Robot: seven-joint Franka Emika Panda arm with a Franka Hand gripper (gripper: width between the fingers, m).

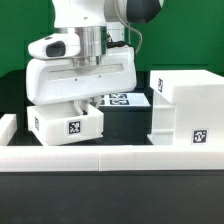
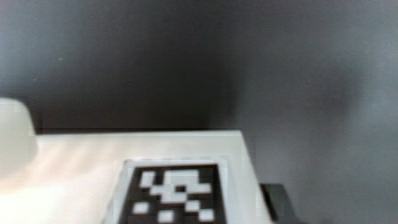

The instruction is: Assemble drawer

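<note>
Tray (image 1: 68, 122) sits at the exterior view's left, tag facing front, right under the gripper (image 1: 80, 95). Fingers are hidden, so can't tell how wide. Marker board (image 1: 116, 100) mid-table, big shell (image 1: 190, 112) on the right.

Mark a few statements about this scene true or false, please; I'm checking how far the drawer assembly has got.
1. The large shell stands at the exterior view's right. True.
2. The small tray is already inside the shell. False: it stands outside the shell, apart from it, at the exterior view's left.
3. The marker board lies flat, seen between tray and shell. True.
4. The shell bears no tag. False: a tag shows on its front face.
5. The gripper hangs over the shell. False: it is over the tray, and its fingers do not show.
</note>
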